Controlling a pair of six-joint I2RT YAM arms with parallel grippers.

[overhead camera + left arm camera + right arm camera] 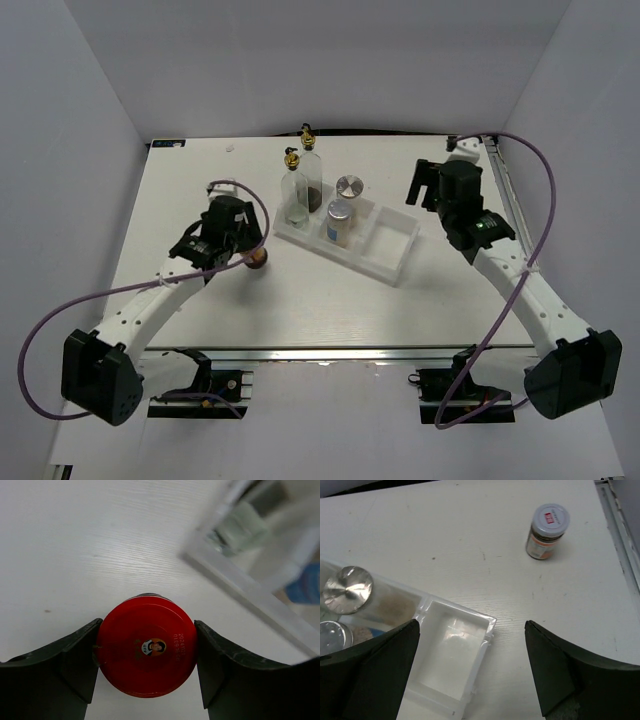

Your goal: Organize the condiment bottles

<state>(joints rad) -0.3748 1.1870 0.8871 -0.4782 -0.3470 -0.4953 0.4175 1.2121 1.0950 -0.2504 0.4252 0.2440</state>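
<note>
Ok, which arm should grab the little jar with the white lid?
Right. The right gripper is open and empty, with the little jar on the table just ahead. The left gripper is busy, clamped on the red-lidded jar.

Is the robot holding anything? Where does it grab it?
The left gripper pinches the red-lidded jar by its lid's sides. The right gripper holds nothing.

The left arm (160, 300) is extended from the near-left corner toward the tabletop's centre, with its gripper (252, 256) clamped on both sides of the red-lidded jar (145, 652). The right arm (530, 290) is stretched along the right edge toward the far-right corner, with its gripper (470, 665) spread wide and nothing held.
</note>
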